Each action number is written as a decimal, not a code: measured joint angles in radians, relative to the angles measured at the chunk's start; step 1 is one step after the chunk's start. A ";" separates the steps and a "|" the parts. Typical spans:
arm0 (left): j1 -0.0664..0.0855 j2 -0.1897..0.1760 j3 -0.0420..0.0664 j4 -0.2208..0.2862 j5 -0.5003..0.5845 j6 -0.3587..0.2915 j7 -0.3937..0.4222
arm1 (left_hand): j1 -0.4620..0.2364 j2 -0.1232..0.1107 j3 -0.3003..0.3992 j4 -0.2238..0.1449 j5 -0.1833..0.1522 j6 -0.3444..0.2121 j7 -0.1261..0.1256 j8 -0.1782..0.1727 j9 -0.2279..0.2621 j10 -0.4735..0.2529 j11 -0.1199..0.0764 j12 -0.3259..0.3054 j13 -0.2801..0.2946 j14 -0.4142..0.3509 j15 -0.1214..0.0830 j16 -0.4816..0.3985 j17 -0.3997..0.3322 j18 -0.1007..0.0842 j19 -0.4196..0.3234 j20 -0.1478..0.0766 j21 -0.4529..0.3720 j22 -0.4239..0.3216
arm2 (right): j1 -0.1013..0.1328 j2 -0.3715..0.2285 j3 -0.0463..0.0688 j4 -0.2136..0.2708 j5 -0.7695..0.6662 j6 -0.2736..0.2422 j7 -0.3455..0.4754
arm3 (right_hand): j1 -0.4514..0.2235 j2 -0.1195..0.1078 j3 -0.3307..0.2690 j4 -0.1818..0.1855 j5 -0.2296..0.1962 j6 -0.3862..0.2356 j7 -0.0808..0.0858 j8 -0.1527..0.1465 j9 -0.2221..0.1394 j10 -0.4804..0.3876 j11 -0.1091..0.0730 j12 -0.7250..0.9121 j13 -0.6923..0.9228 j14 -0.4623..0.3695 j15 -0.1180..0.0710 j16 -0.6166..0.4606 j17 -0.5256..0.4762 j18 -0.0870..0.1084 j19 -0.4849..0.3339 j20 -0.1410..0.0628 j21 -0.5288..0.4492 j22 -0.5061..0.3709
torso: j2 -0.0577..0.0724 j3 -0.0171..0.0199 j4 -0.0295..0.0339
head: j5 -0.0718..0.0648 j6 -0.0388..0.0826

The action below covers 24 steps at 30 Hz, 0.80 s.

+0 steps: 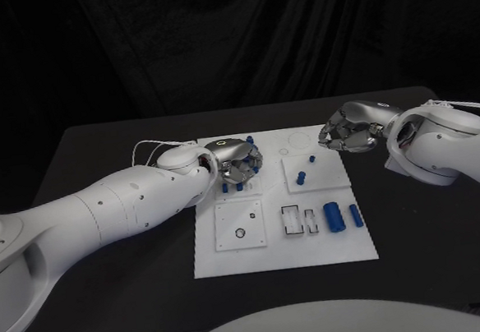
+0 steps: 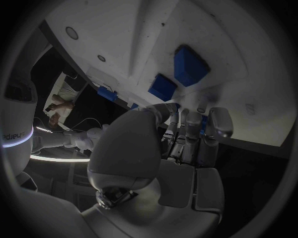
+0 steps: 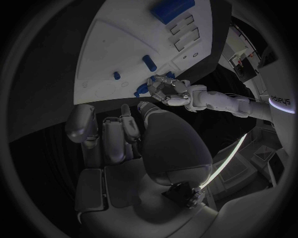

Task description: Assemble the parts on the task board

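Note:
The white task board [image 1: 285, 253] lies mid-table. My left hand [image 1: 237, 162] hovers over its far left corner with fingers curled down; small blue parts [image 1: 236, 187] show just under the fingertips, and whether they are gripped is unclear. From the left wrist, the bent fingers [image 2: 193, 124] point at the board near two blue blocks [image 2: 189, 64]. My right hand [image 1: 349, 128] hangs at the board's far right corner, fingers loosely bent and holding nothing. A large blue cylinder [image 1: 333, 217] and a thinner one [image 1: 355, 215] lie near the right edge. Two small pegs [image 1: 301, 178] sit farther back.
A raised white square plate with a round hole [image 1: 239, 226] sits on the board's left half, with rectangular slots [image 1: 292, 220] beside it. Black table [image 1: 98, 176] surrounds the board. White cables [image 1: 148, 149] trail behind my left wrist.

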 measured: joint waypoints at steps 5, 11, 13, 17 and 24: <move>-0.001 0.001 0.000 0.000 0.000 0.000 -0.003 | -0.004 0.004 -0.014 -0.005 0.000 0.020 0.002 0.013 0.000 0.011 -0.006 0.012 0.003 0.009 -0.002 0.002 0.000 0.000 0.008 -0.002 0.008 0.000 | 0.000 0.000 0.000 -0.001 0.000 0.001 0.000 | 0.000 0.000 0.000 0.000 0.004 0.000 0.000 0.000 0.000 0.000 0.000 0.000 0.000 0.000 0.000 0.000 0.000 0.000 0.000 0.000 0.000 0.000 | -0.001 -0.0003 0.0010 | 0.001 0.000; -0.004 0.006 0.000 -0.001 -0.001 0.001 -0.003 | -0.008 0.008 -0.014 -0.005 0.000 0.021 0.003 0.015 0.003 0.012 -0.006 0.012 0.005 0.009 -0.002 0.006 -0.006 0.000 0.008 -0.002 0.008 0.000 | 0.000 0.001 0.000 -0.001 0.000 0.002 0.000 | 0.000 0.000 0.000 0.000 0.004 0.000 0.000 0.000 0.000 0.000 0.000 0.000 0.000 0.000 0.000 0.000 0.000 0.000 0.000 0.000 0.000 0.000 | -0.001 -0.0006 0.0007 | 0.000 0.000; -0.004 0.007 0.000 -0.001 -0.001 0.002 -0.003 | -0.008 0.008 -0.014 -0.005 0.000 0.021 0.003 0.015 0.003 0.012 -0.006 0.012 0.005 0.009 -0.002 0.006 -0.007 0.000 0.008 -0.002 0.008 0.000 | 0.000 0.001 0.000 -0.001 0.000 0.002 0.000 | 0.000 0.000 0.000 0.000 0.004 0.000 0.000 0.000 0.000 0.000 0.000 0.000 0.000 0.000 0.000 0.000 0.000 0.000 0.000 0.000 0.000 0.000 | -0.001 -0.0005 0.0006 | 0.000 0.000; -0.005 0.008 0.001 -0.004 -0.001 0.002 -0.003 | -0.001 0.014 -0.017 -0.008 0.000 0.027 0.002 0.021 0.005 0.016 -0.010 0.016 0.006 0.011 -0.003 0.006 -0.007 0.000 0.010 -0.004 0.008 0.000 | 0.000 0.001 0.000 -0.001 0.000 0.002 0.000 | 0.000 0.000 0.003 0.003 0.004 0.000 0.000 0.000 0.000 0.000 0.000 0.000 0.000 0.000 0.000 0.000 0.000 0.000 0.000 0.000 0.000 0.000 | -0.002 -0.0003 -0.0001 | 0.000 0.000; -0.006 0.009 0.001 -0.008 -0.001 -0.004 -0.001 | 0.012 0.037 -0.033 -0.025 0.020 0.062 0.022 0.048 0.010 0.071 -0.037 0.039 -0.001 0.042 -0.029 0.022 0.006 -0.016 0.048 -0.024 0.036 0.000 | 0.000 0.000 0.000 -0.001 0.000 0.002 0.000 | 0.000 0.000 0.004 0.001 0.004 0.004 0.004 0.000 0.000 0.000 0.000 0.000 0.000 0.000 0.000 0.000 0.000 0.000 0.000 0.000 0.000 0.000 | -0.002 0.0001 -0.0014 | 0.002 0.000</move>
